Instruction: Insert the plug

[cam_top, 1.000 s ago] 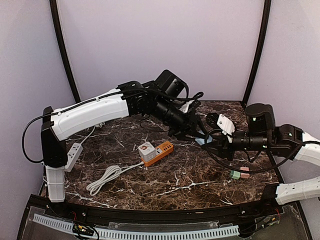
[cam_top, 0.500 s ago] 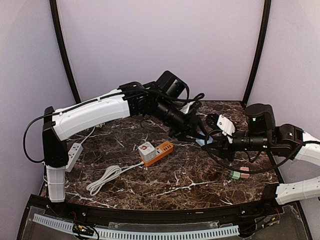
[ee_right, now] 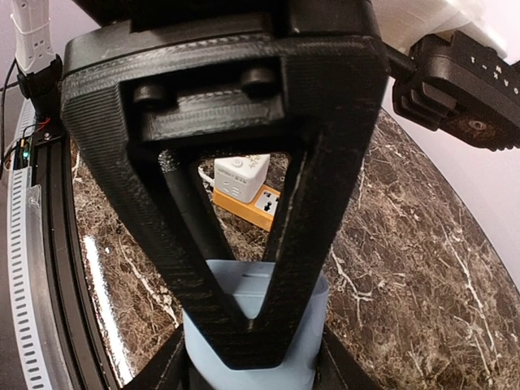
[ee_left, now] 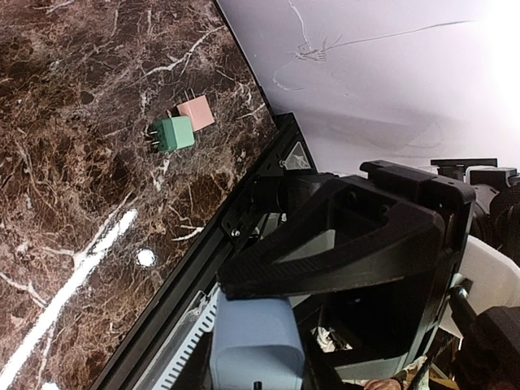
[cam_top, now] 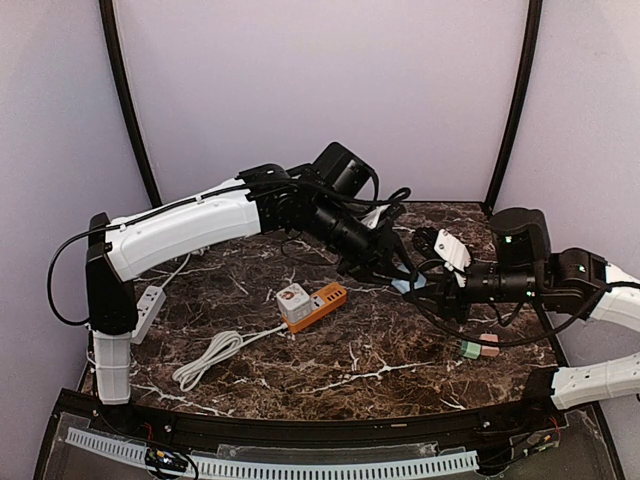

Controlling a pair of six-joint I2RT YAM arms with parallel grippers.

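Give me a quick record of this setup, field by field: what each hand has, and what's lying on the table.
right hand: letting go of the blue plug, above the table
left hand: shut on the same plug
orange power strip: mid-table, white cube on its left end
spare plugs: green plug and pink plug side by side, right of table
task: blue plug not yet inserted
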